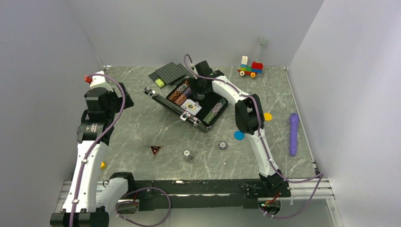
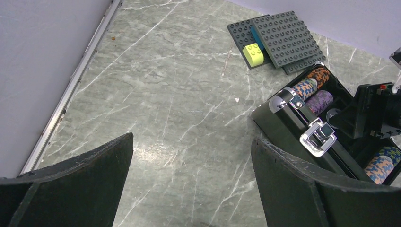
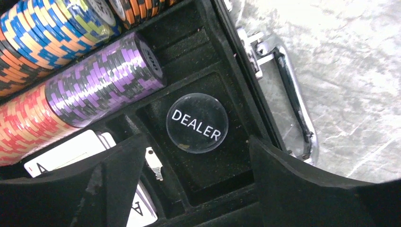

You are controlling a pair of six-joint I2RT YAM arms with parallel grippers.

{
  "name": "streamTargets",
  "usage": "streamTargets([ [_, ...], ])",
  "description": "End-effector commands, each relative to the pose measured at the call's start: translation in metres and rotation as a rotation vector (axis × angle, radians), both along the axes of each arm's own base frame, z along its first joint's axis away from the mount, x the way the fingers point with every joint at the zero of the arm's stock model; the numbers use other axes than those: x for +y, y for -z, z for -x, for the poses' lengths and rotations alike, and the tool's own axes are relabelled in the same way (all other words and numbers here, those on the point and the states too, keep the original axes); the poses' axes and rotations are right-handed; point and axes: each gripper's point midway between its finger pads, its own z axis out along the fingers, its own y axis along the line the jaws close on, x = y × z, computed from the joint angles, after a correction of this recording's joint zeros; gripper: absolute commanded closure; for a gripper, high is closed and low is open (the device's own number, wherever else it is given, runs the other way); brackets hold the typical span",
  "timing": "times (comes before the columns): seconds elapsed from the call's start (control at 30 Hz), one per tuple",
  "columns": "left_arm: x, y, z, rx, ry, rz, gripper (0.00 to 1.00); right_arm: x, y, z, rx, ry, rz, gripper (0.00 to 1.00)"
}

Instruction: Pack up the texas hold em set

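Observation:
The black briefcase (image 1: 166, 100) lies open mid-table, with rows of multicoloured chips (image 1: 216, 109) and cards (image 1: 191, 107) inside. My right gripper (image 1: 202, 91) hovers over the case, open and empty. In the right wrist view the right gripper (image 3: 195, 143) is just above a black "DEALER" button (image 3: 197, 123) lying in a compartment, beside purple chips (image 3: 104, 78) and cards (image 3: 71, 153). Two small grey chip stacks (image 1: 187, 155) (image 1: 222, 145) and a blue disc (image 1: 239, 135) stand on the table in front. My left gripper (image 2: 191, 139) is open over bare table, left of the case (image 2: 283, 120).
Dark grey baseplates (image 1: 170, 73) with a yellow-green brick (image 2: 254, 53) lie behind the case. A brick toy car (image 1: 250, 68) stands at the back right. A yellow disc (image 1: 267, 116), a purple stick (image 1: 293, 134) and a dark triangle (image 1: 156, 150) lie on the table.

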Motion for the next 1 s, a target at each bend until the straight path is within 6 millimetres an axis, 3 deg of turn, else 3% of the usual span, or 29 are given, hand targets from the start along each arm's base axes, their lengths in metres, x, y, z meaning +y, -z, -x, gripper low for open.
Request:
streamTargets([
  [0.0, -0.003, -0.013, 0.000, -0.041, 0.025, -0.002, 0.02, 0.008, -0.041, -0.018, -0.091, 0.007, -0.044, 0.14],
  [0.13, -0.002, -0.017, 0.000, -0.042, 0.022, -0.009, 0.02, 0.008, -0.070, -0.018, -0.123, 0.020, -0.078, 0.12],
  [0.23, -0.004, -0.018, 0.002, -0.042, 0.031, -0.004, 0.02, -0.009, -0.107, -0.018, -0.158, 0.065, -0.096, 0.11],
  [0.37, -0.005, -0.024, 0.003, -0.071, 0.041, -0.012, 0.02, -0.061, -0.147, -0.014, -0.166, 0.190, -0.127, 0.09],
  [0.47, -0.003, -0.024, 0.004, -0.062, 0.028, -0.012, 0.02, -0.118, -0.156, -0.005, -0.143, 0.309, -0.126, 0.08],
  [0.6, -0.003, -0.019, 0.001, -0.046, 0.027, -0.005, 0.02, -0.198, -0.146, 0.020, -0.109, 0.475, -0.093, 0.09],
  [0.73, -0.007, -0.017, -0.001, -0.035, 0.046, 0.004, 0.02, -0.265, -0.109, 0.056, -0.019, 0.626, -0.080, 0.10],
  [0.87, -0.005, -0.012, 0.001, -0.025, 0.026, 0.011, 0.02, -0.314, -0.080, 0.081, 0.042, 0.734, -0.051, 0.16],
  [0.97, -0.005, -0.008, 0.002, -0.024, 0.015, 0.026, 0.02, -0.332, -0.062, 0.092, 0.098, 0.759, -0.007, 0.24],
])
